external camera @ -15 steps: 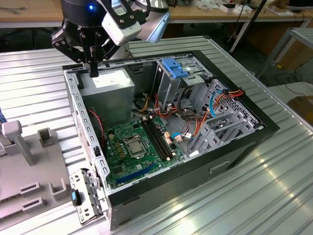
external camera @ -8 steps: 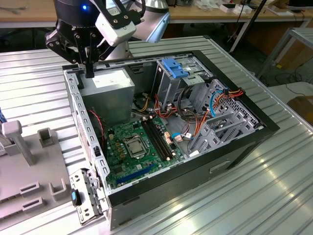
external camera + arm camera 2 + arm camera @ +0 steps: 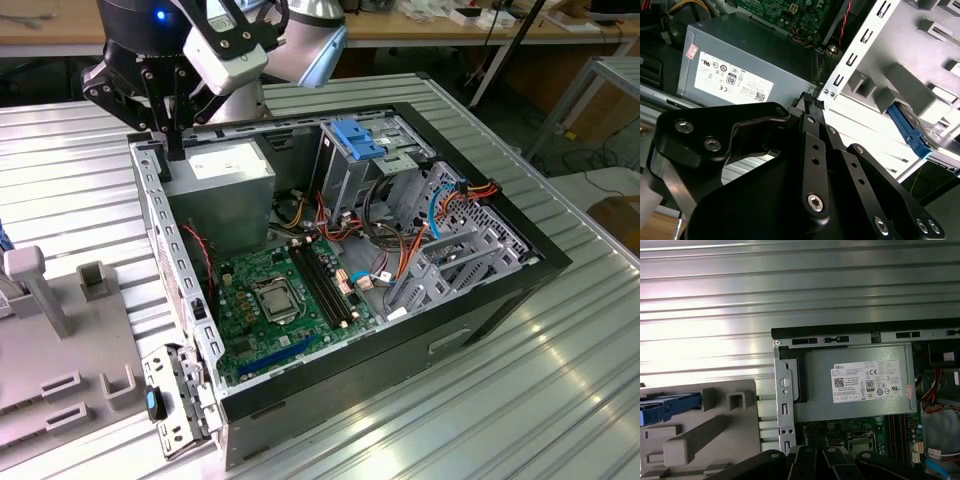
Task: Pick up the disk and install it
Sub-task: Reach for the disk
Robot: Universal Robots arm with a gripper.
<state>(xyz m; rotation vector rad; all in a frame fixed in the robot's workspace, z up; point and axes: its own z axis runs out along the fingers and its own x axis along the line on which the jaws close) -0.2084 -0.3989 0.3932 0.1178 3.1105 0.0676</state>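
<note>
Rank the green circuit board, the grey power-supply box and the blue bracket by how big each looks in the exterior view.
1. green circuit board, largest
2. grey power-supply box, somewhat smaller
3. blue bracket, clearly the smallest

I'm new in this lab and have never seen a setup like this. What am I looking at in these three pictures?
It is one robot arm with a gripper. The exterior view comes from a camera off the arm; both wrist views come from cameras riding on the arm. On the ribbed metal table lies an open computer case holding a motherboard, a grey power supply and a drive cage topped by a blue bracket. Beside the case stands a grey fixture; the disk, framed by blue rails, rests on it. The gripper hangs over the case corner by the power supply, shut and holding nothing.
</note>
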